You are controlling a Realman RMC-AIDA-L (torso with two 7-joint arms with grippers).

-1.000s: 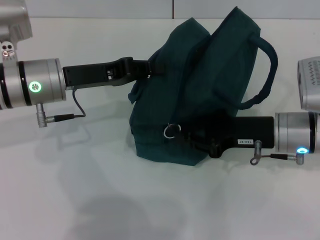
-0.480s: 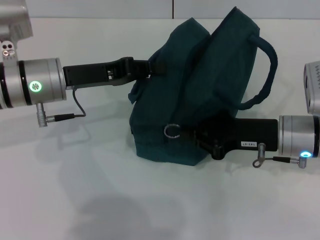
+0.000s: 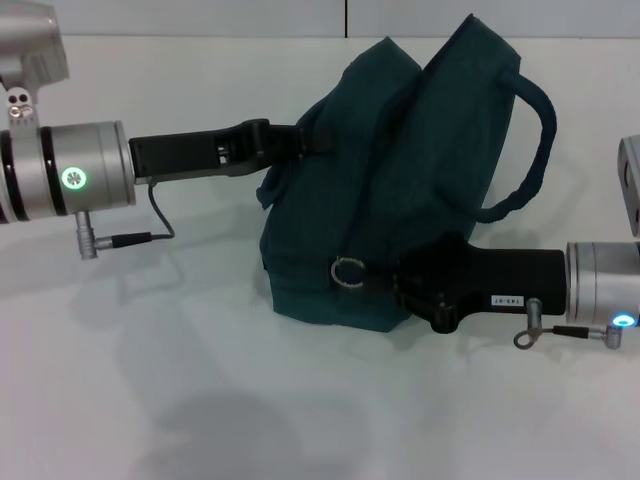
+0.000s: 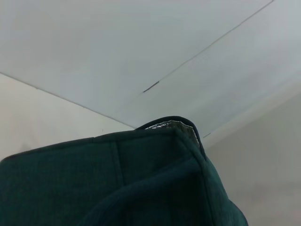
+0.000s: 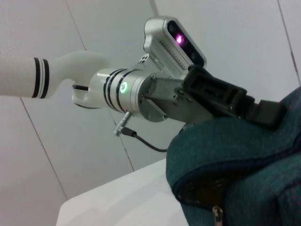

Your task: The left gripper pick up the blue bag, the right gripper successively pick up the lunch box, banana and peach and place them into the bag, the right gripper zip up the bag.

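Note:
The blue bag (image 3: pixel 400 150) stands on the white table, bulging, its carry strap (image 3: pixel 541 130) arching off its right side. My left gripper (image 3: pixel 298 138) reaches in from the left and is shut on the bag's upper left edge; the right wrist view shows the gripper (image 5: pixel 256 110) pressed onto the fabric (image 5: pixel 235 155). My right gripper (image 3: pixel 390 276) lies low against the bag's front, just right of a metal zipper ring (image 3: pixel 347 270). A zipper pull (image 5: pixel 217 214) shows in the right wrist view. Silver lining (image 4: pixel 169 126) peeks out at the bag's rim. Lunch box, banana and peach are out of view.
The white table (image 3: pixel 200 400) stretches in front of and to the left of the bag. A pale wall with a dark vertical seam (image 3: pixel 346 18) stands behind it. Each arm trails a short cable and plug (image 3: pixel 120 238) beneath its wrist.
My right arm has slid to the right and a little lower along the bag's front. The zipper ring dropped slightly. The left arm and the bag have hardly moved.

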